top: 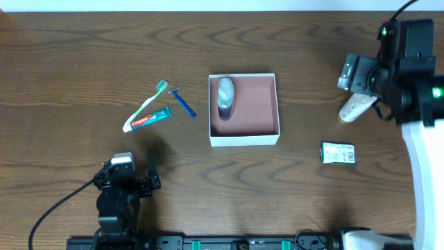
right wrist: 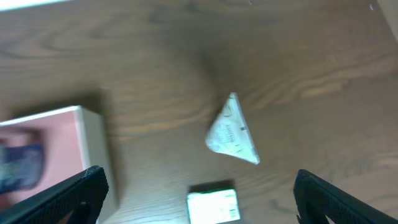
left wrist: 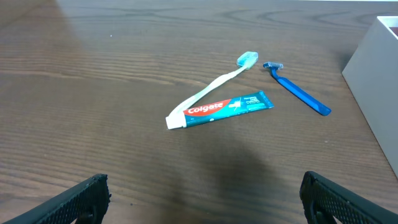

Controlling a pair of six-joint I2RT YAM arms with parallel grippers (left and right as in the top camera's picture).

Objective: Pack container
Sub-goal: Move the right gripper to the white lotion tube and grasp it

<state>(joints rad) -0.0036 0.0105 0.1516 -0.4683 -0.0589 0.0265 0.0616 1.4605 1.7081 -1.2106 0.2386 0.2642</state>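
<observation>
The container (top: 243,139) is a square white box with a pinkish-brown inside at the table's middle. A grey bottle (top: 226,97) lies in its left part. A green-white toothbrush (top: 151,101), a Colgate tube (top: 147,120) and a blue razor (top: 183,102) lie left of it. My left gripper (top: 130,182) is open and empty near the front edge, facing these items (left wrist: 204,185). My right gripper (right wrist: 200,182) is open and empty, above a white tube (right wrist: 231,132) and a green packet (right wrist: 213,205). In the overhead view the right arm (top: 399,66) partly covers the white tube (top: 355,107).
The green packet (top: 338,153) lies right of the container, near the front. The container's white wall shows at the right edge of the left wrist view (left wrist: 373,81) and at the left of the right wrist view (right wrist: 93,143). The right wrist view is blurred.
</observation>
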